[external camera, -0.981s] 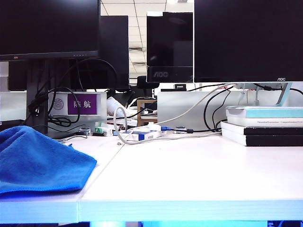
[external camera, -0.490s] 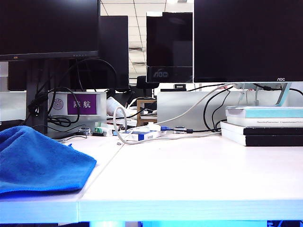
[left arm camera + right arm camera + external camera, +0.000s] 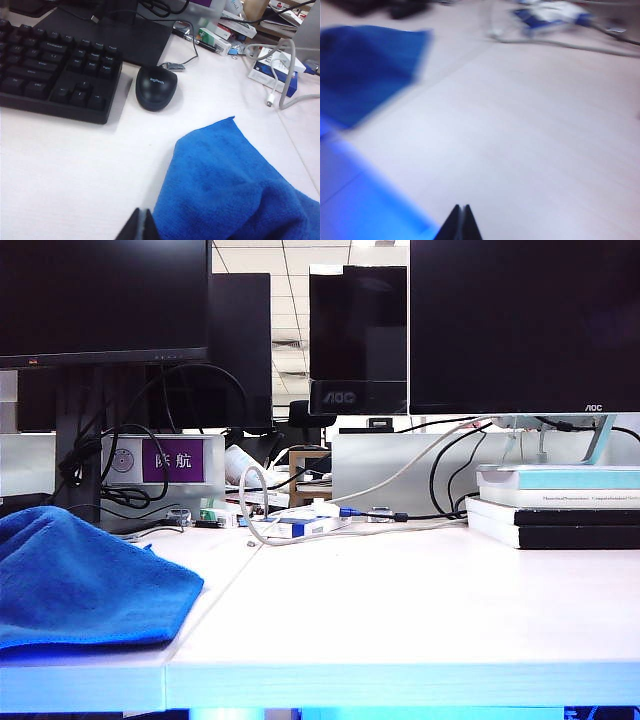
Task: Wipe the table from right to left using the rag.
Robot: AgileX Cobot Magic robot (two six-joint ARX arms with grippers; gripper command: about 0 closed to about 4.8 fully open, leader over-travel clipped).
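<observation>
Closest in, left gripper with fingertips pressed together on nothing, hovering at the near edge of the rag. Right gripper likewise pinched closed and empty, above bare table — well apart from the cloth. Rumpled blue rag lying on the table's left panel, beside the seam. Farther back, mouse and keyboard; behind those, monitors.

I work in an office. Dark monitors stand in rows along the white table, with more desks and a panelled ceiling behind them. A keyboard and mouse sit by me, cables trail between the screens, and books are stacked at one side.
</observation>
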